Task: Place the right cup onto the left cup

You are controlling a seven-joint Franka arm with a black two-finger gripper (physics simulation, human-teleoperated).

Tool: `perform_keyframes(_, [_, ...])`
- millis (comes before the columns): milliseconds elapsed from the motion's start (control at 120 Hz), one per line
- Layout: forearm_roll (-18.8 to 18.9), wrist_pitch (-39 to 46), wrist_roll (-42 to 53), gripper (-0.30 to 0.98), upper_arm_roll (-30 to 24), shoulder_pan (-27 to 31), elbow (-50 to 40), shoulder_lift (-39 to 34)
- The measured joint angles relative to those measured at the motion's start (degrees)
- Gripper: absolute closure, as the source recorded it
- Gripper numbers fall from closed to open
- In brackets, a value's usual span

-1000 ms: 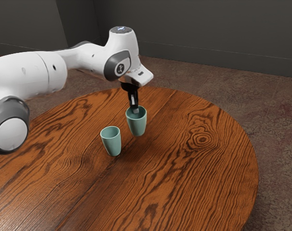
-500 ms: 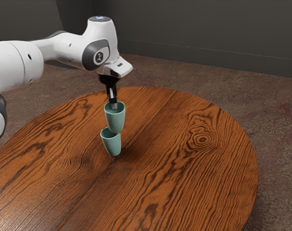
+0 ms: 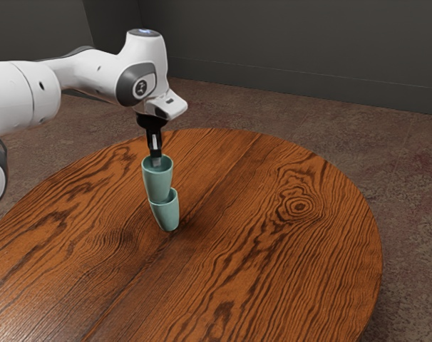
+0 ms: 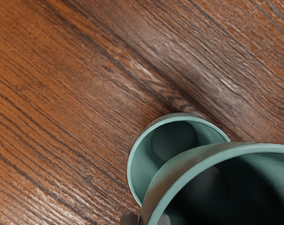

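We have the hand (image 3: 156, 161) pinching the held cup (image 3: 159, 186) by its wall, presumably leaving its underside free to enter the lower cup (image 3: 168, 216).

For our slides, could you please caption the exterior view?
The pincer holds one teal cup partly over a second cup on a wooden table.
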Motion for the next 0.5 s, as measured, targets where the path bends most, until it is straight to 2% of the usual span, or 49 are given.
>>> perform_keyframes(500, [2.2,-0.2,-0.3,0.78,-1.2,-0.1,3.2,4.2])
